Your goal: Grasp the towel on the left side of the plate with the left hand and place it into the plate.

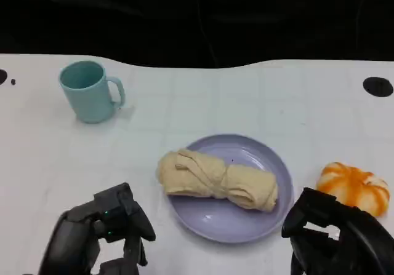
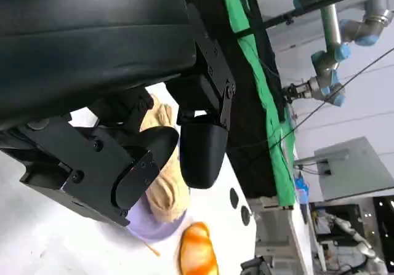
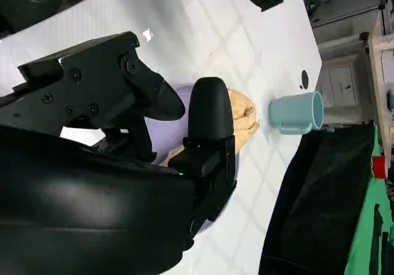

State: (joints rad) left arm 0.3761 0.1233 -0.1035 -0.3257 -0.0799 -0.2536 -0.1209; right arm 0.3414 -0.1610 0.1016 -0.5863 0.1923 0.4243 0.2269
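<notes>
A rolled beige towel (image 1: 217, 181) is seen lying across the lavender plate (image 1: 246, 226) at the centre of the white bench (image 1: 184, 103). The left hand (image 1: 101, 235) is held at 7 o'clock of the plate, fingers closed and grasping nothing. The right hand (image 1: 335, 235), at 4 o'clock, is nearly closed. A teal mug (image 1: 91, 91) is placed at 10 o'clock and an orange pumpkin (image 1: 354, 187) at 3 o'clock.

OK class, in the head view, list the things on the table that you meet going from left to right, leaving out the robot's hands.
Teal mug → beige towel, lying on the purple plate → orange pumpkin.
</notes>
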